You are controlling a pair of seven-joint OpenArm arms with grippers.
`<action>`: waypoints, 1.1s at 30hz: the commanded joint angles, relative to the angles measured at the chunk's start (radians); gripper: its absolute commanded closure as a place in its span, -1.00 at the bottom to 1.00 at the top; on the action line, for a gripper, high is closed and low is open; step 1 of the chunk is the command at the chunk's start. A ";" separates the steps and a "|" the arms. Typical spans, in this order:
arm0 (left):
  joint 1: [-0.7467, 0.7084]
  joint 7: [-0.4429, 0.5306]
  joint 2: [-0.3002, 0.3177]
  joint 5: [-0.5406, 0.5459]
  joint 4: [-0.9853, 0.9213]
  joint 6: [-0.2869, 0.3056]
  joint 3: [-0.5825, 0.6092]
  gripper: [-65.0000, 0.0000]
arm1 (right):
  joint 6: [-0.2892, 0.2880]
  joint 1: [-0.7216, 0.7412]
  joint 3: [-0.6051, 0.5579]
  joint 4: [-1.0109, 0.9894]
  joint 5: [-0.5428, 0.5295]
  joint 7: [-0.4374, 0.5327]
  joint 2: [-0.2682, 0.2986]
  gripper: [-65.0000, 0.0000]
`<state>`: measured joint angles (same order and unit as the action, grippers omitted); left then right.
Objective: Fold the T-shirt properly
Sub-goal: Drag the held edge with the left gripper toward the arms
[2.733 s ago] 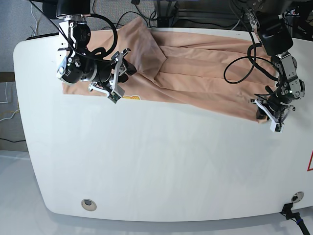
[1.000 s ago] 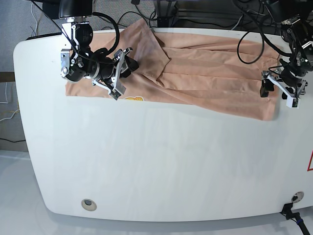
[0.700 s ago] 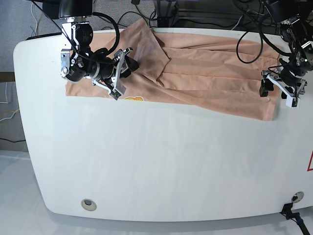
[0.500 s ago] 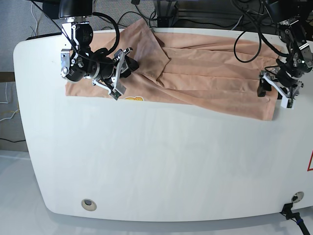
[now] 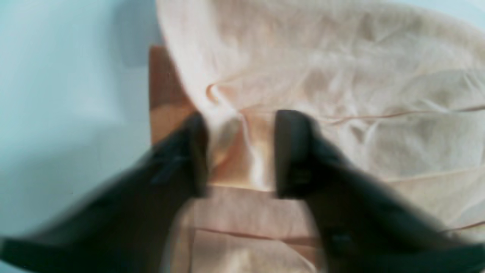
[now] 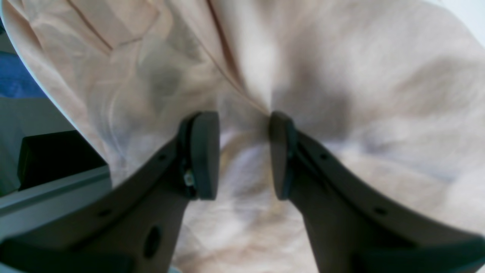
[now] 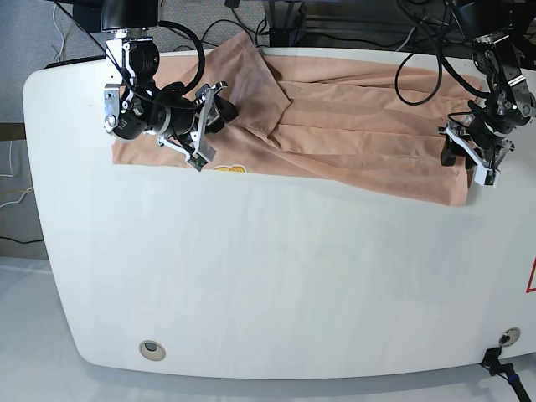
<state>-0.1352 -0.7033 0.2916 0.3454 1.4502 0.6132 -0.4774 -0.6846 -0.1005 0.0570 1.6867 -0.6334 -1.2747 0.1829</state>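
Note:
The peach T-shirt (image 7: 352,126) lies spread along the far side of the white table (image 7: 268,276), with one part folded over at its left and a small yellow print (image 7: 226,168) at its near edge. My right gripper (image 7: 211,126) is over the folded left part. Up close, the right gripper (image 6: 244,155) is part open above T-shirt (image 6: 360,94) whose creases run toward its pads. My left gripper (image 7: 466,166) is at the shirt's right near corner. In the blurred left wrist view, the left gripper (image 5: 240,155) has a raised ridge of T-shirt (image 5: 360,94) squeezed between its fingers.
Cables and dark equipment (image 7: 293,17) crowd the space behind the table's far edge. A round metal insert (image 7: 152,348) sits near the front left corner, and a small black fitting (image 7: 494,362) is at the front right. Bare table top lies in front of the shirt.
My left gripper has shifted slightly left onto the shirt's right corner and its jaws have opened slightly around the cloth. The right arm has stayed still.

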 commanded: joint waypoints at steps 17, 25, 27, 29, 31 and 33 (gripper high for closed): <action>-0.123 0.021 0.016 0.016 0.220 0.001 -0.045 1.00 | -0.007 0.011 0.002 0.013 -0.016 0.016 0.005 0.33; -0.271 0.021 0.018 0.016 0.386 0.001 -0.048 1.00 | -0.007 0.011 0.002 0.011 -0.012 0.016 -0.020 0.33; -0.291 0.021 0.019 0.017 0.392 0.001 -0.051 1.00 | -0.007 0.009 0.002 0.011 -0.012 0.016 -0.020 0.33; -0.314 0.021 0.019 0.017 0.392 0.001 -0.074 1.00 | -0.007 0.009 0.002 0.011 -0.012 0.016 -0.020 0.33; -0.326 0.021 0.019 0.017 0.392 0.001 -0.105 1.00 | -0.007 0.009 0.002 0.011 -0.012 0.016 -0.020 0.33; -0.340 0.021 0.021 0.017 0.392 0.001 -0.132 1.00 | -0.007 0.009 0.002 0.011 -0.012 0.016 -0.020 0.33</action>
<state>-0.4706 -0.7044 0.2943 0.3496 1.8233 0.6159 -0.5888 -0.6846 -0.1009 0.0570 1.6859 -0.6315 -1.2755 0.1585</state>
